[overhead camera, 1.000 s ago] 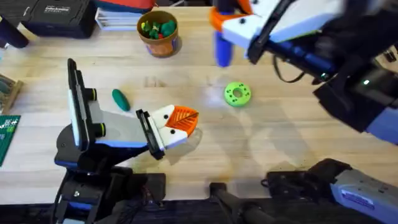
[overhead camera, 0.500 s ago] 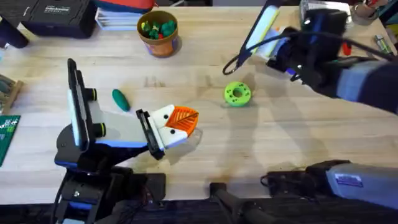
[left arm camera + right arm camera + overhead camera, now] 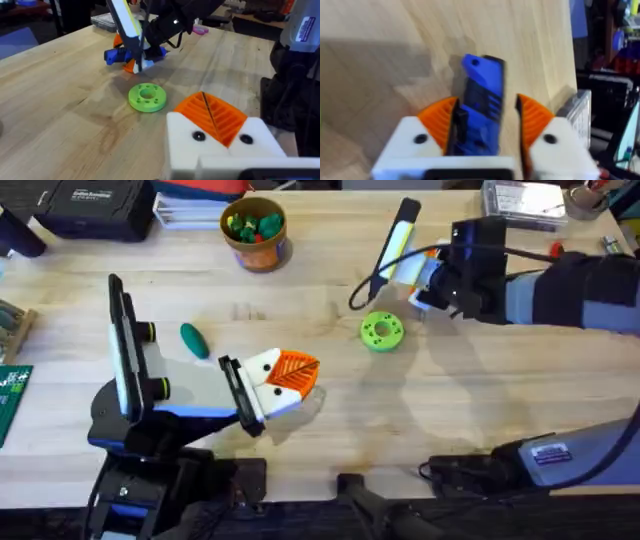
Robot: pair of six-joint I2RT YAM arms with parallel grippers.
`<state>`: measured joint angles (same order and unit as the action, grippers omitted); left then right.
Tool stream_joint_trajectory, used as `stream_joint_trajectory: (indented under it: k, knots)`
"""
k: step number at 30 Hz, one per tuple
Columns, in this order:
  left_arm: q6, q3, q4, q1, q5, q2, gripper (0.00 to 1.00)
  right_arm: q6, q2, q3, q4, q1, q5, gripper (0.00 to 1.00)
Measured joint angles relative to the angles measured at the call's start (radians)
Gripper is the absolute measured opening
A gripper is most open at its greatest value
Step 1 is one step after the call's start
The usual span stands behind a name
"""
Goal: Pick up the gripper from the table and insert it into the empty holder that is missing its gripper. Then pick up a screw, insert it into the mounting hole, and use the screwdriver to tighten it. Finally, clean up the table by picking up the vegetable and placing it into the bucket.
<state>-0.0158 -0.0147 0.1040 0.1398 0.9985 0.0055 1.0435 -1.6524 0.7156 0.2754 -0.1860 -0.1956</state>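
The right gripper [image 3: 485, 125] has the blue screwdriver [image 3: 481, 107] between its orange pads [image 3: 440, 120], one pad on each side of the body; the near pad touches it, while a thin gap shows on the other side, so whether the grip is tight cannot be told. In the overhead view this gripper [image 3: 428, 278] sits low over the far right part of the table [image 3: 480, 400], its arm reaching in from the right edge. From the left wrist view the screwdriver [image 3: 116, 54] lies level, close above the wood, under the dark arm.

Just beside that gripper, toward the middle, lies a bright green ring [image 3: 381, 331], flat on the table.

The left gripper [image 3: 285, 375] is held up above the table near the table's middle, pointing right, and its orange pads [image 3: 212, 115] stand pressed together, closed on nothing.

The vegetable [image 3: 193, 339], dark green and oblong, lies on the wood just behind the left arm, apart from it. The bucket [image 3: 255, 242] stands upright at the far edge, left of centre, with small green, yellow and red pieces inside.

At the far left edge sits a black case [image 3: 90, 205], and a green circuit board [image 3: 12, 400] lies at the near left.
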Motion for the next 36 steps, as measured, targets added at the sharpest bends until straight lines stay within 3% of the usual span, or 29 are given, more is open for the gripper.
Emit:
stream_joint_trajectory:
  k: [3,4,13,20,21,22,27,29,36]
  knots:
    - [0.0,0.0,0.0,0.0,0.0,0.0,0.004,-0.068,0.019,0.02,-0.027,0.006,-0.017,0.953]
    - [0.0,0.0,0.0,0.0,0.0,0.0,0.004,-0.095,0.028,0.025,-0.051,0.006,-0.017,0.983]
    - [0.0,0.0,0.0,0.0,0.0,0.0,0.004,-0.343,0.122,0.025,-0.239,0.005,-0.002,0.993]
    - [0.0,0.0,0.0,0.0,0.0,0.0,0.01,-0.526,0.329,0.025,-0.348,0.005,0.019,0.994]
    - [0.002,0.0,0.0,0.0,0.0,0.0,0.046,-0.55,0.363,0.025,-0.367,0.005,0.029,0.993]
    - [0.001,0.0,0.0,0.0,0.0,0.0,0.156,-0.576,0.399,0.025,-0.386,0.005,0.045,0.993]
    - [-0.001,0.0,0.0,0.0,0.0,0.0,0.912,-0.697,0.584,0.025,-0.473,0.005,0.177,0.993]
    - [-0.003,0.0,0.0,0.0,0.0,0.0,0.98,-0.731,0.657,0.025,-0.501,0.005,0.245,0.994]
    - [-0.003,0.0,-0.005,0.0,-0.013,0.0,0.985,-0.788,0.815,0.025,-0.553,0.003,0.368,0.993]
